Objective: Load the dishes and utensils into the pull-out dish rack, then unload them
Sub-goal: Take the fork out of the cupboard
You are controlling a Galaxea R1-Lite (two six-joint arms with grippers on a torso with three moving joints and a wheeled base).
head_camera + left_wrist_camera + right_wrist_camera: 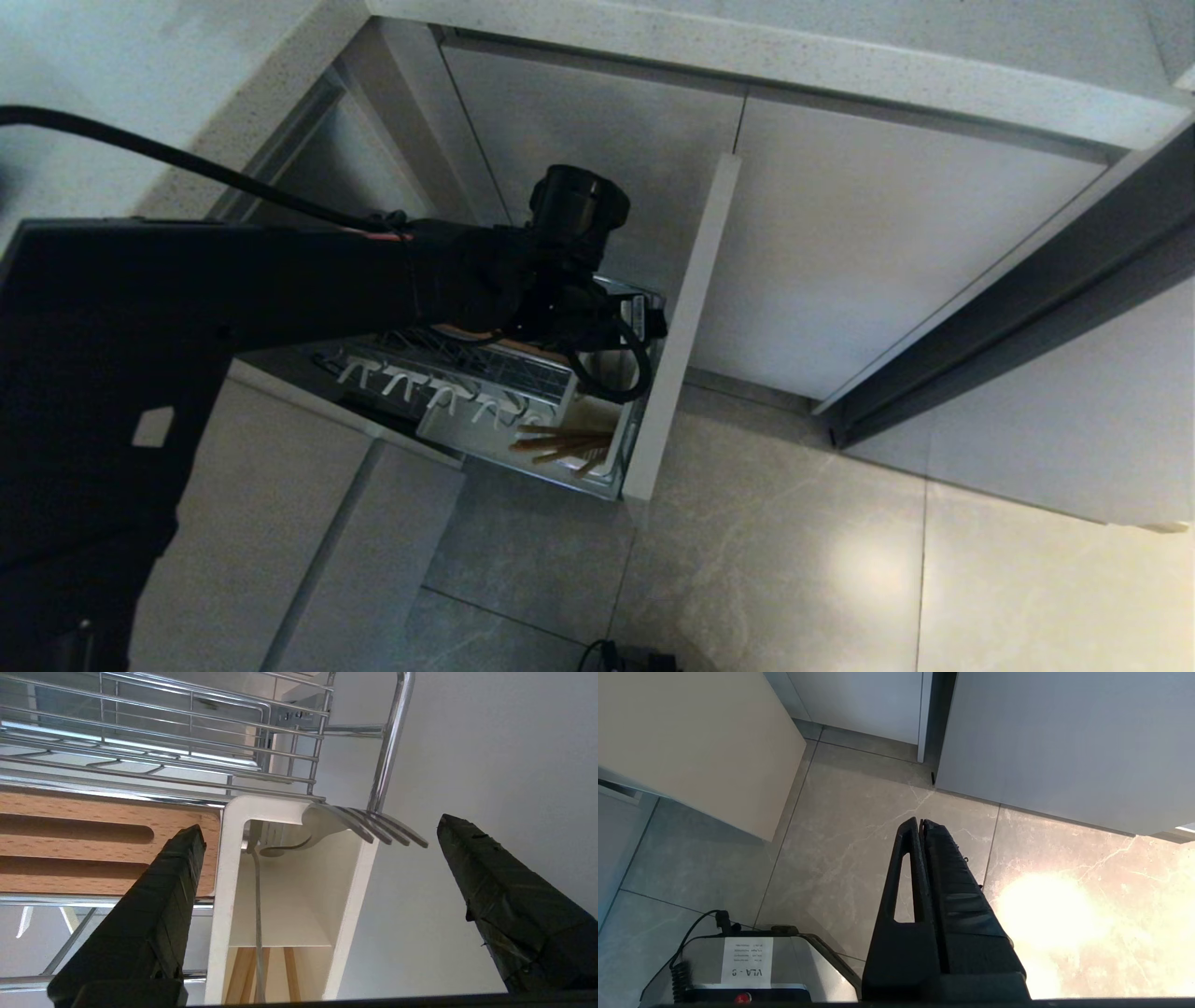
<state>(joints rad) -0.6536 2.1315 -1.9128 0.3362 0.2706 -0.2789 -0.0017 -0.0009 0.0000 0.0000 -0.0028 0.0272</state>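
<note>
beige cabinet fronts (887, 233) surround the pull-out dish rack (523, 373); chopsticks (565, 446) lie in its caddy, lower than the left hand (611, 322). left wrist view: left hand spread around a fork (364, 826), chopsticks beyond along the caddy. right wrist view: right hand (922, 826) pressed together over floor

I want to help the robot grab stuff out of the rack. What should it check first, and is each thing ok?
1. Rack pulled out: ok.
2. Left end effector open: ok, fingers spread wide, nothing between them.
3. Aimed at caddy: ok, its opening sits between the fingers.
4. Fork reachable: ok, tines stick out over the caddy's edge.
5. Chopsticks in the caddy: ok, in another compartment.
6. Bowl and plate: cannot tell, none in view.
7. Right end effector out of the way: ok, shut, over the floor.
</note>
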